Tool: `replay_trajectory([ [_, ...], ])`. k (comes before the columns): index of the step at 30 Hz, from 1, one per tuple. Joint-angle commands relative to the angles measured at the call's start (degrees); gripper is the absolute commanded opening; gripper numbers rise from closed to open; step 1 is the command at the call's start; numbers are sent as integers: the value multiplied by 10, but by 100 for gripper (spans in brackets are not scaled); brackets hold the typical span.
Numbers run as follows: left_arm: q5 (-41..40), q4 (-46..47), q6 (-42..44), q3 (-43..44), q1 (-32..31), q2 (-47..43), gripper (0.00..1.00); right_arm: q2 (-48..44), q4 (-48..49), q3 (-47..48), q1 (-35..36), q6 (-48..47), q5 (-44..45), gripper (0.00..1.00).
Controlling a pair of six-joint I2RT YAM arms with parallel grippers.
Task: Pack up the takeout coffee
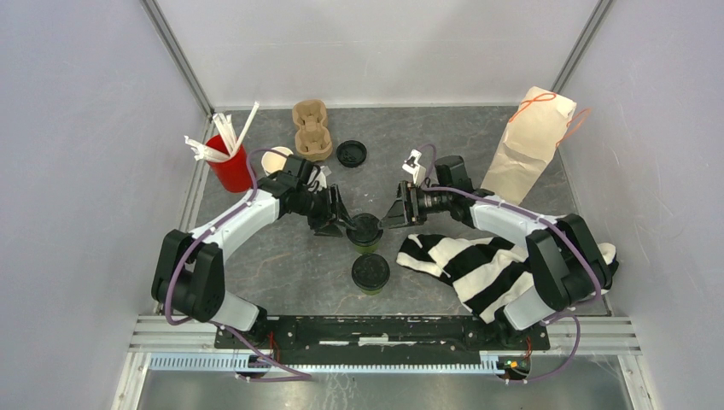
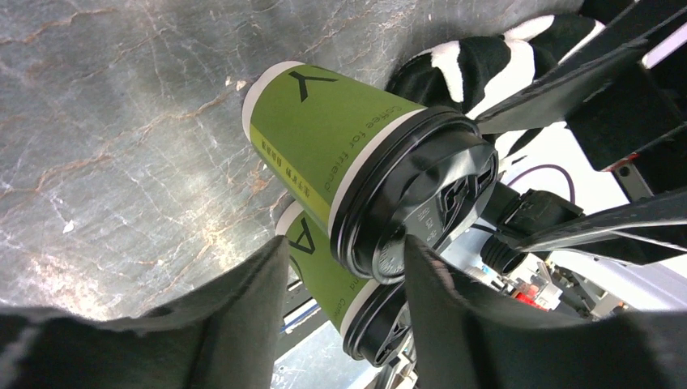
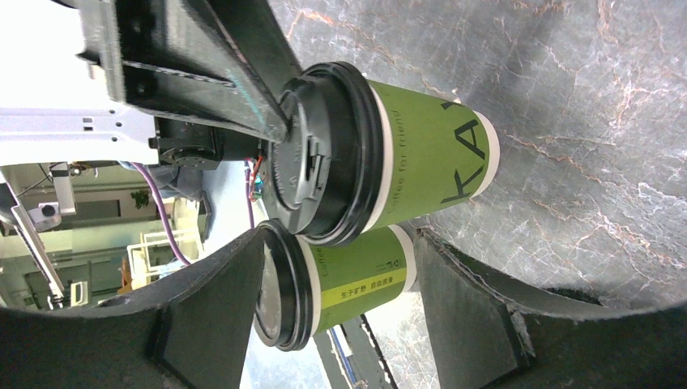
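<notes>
Two black-lidded green paper coffee cups stand upright at the middle of the grey marbled tabletop (image 1: 282, 256), the near green cup (image 1: 370, 272) just beside the far green cup (image 1: 365, 232) at its 6 o'clock. The left end effector (image 1: 340, 225) meets the far cup from 9 o'clock, fingers well apart, one lying against the lid (image 3: 312, 162) and nothing clamped. The right end effector (image 1: 391, 219) hangs at 3 o'clock, spread wide and holding nothing. A black-and-white striped cloth (image 1: 470, 260) lies at 4 o'clock under the right arm. A loose black lid (image 1: 351, 153) sits at 12 o'clock, a brown pulp cup carrier (image 1: 312, 128) at 11 o'clock, a red cup (image 1: 229, 171) of white straws at 10 o'clock, and a brown paper bag (image 1: 529, 141) with orange handles at 2 o'clock.
</notes>
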Motion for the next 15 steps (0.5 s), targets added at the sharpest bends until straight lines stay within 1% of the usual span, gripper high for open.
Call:
replay_trajectory([
  [1,-15,-29,22,33,8,-43,70,-29,23,-12,-16,17,-6,72],
  [3,-31,-41,22,35,13,-58,72,-29,33,-16,-18,26,-2,71],
  [4,-38,-40,19,30,18,-65,70,-25,34,-16,-18,27,-2,68],
  [6,-40,-32,12,12,26,-71,59,-14,41,-16,-18,32,0,63],
  [10,-13,-18,9,-9,29,-48,39,3,59,-14,-14,42,0,59],
  [12,-11,-12,13,-11,29,-43,36,14,58,-9,-11,41,-1,57],
  [15,14,4,12,-16,29,-35,39,21,62,-10,-9,42,-2,56],
])
